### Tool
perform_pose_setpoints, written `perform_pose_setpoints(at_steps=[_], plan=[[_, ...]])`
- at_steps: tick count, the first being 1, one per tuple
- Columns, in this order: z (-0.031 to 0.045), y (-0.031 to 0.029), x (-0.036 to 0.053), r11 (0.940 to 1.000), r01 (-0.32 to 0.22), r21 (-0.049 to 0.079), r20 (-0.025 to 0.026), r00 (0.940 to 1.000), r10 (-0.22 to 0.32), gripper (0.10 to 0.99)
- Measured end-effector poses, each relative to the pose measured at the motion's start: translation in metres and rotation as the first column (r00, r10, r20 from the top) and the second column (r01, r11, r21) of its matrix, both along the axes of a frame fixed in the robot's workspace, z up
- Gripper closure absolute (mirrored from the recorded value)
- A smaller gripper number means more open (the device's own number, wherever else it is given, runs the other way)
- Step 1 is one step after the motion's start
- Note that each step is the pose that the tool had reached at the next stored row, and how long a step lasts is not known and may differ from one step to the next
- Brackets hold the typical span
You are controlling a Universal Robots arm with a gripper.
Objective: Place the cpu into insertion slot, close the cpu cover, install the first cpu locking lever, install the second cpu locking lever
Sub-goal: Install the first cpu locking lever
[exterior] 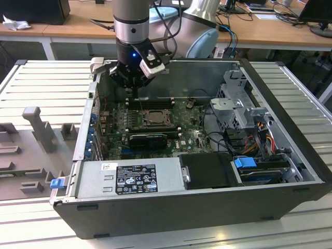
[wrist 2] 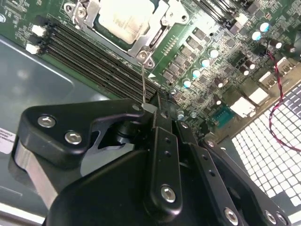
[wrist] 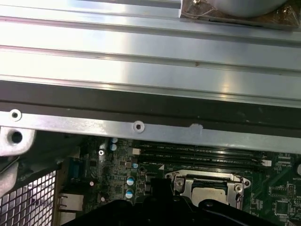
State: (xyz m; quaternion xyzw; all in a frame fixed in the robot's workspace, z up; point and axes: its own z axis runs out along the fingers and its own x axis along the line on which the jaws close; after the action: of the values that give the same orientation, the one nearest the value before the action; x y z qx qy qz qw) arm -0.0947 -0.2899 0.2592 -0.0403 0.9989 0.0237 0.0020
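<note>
You had the gripper (exterior: 134, 89) hanging inside the open computer case (exterior: 290, 129), above the memory slots (exterior: 150, 103) just behind the insertion slot (exterior: 154, 119) in the exterior view. Its fingers (wrist 2: 160, 117) sat pinched together on a thin wire lever (wrist 2: 144, 82) that ran up to the corner of the cpu cover (wrist 2: 155, 37). The cover lay flat over the socket, with the cpu (wrist 2: 123, 19) showing pale through its window; both wrist views had it. Room was tight: the case's rear wall (wrist: 141, 132) stood close behind the tool, the black graphics card (exterior: 148, 139) just past the socket's front edge.
</note>
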Motion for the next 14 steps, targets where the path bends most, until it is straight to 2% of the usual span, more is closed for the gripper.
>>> perform_pose_setpoints(at_steps=[14], plan=[[-0.0002, 0.0, 0.014, 1.0, 0.0, 0.0, 0.0, 1.0, 0.0, 0.98]])
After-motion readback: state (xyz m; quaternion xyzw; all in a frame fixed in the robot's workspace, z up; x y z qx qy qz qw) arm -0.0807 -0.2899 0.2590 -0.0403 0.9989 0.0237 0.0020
